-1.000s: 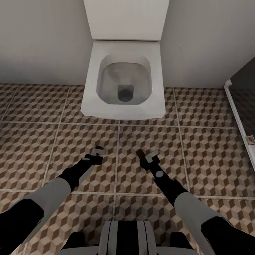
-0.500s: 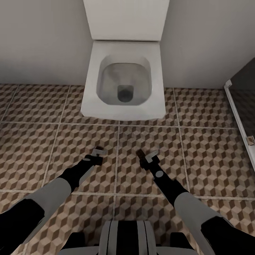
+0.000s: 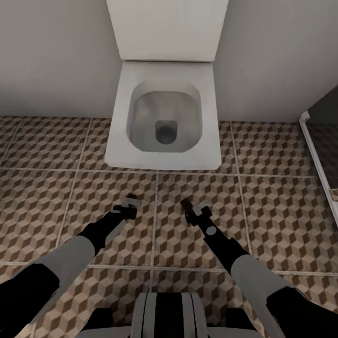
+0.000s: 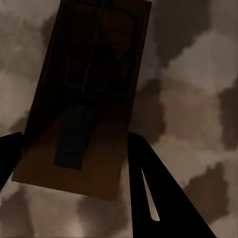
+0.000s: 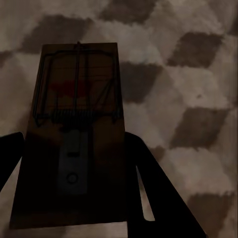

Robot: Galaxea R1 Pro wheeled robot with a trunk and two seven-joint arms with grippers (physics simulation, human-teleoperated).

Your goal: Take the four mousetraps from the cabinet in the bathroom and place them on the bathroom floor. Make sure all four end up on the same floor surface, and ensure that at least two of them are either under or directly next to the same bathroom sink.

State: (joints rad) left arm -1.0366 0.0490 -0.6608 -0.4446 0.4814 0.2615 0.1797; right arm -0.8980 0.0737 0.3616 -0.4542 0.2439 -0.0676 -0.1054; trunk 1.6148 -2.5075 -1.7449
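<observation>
The left gripper (image 3: 130, 205) pinches a mousetrap (image 4: 84, 94) between its fingers, board running lengthwise out past the tips. The right gripper (image 3: 195, 210) clamps a second mousetrap (image 5: 74, 144) likewise. Both hang over the cube-patterned bathroom floor (image 3: 47, 197), just short of the toilet (image 3: 162, 117).

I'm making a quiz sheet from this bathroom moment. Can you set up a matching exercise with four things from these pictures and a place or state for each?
Things:
1. toilet
2. left claw
3. right claw
4. bathroom floor

Places or states:
A. holds a mousetrap with a red spot showing
B. white, against the wall
C. cube-pattern tiles
D. holds a mousetrap, dark wire over the board

Pairs: 1-B, 2-D, 3-A, 4-C
</observation>
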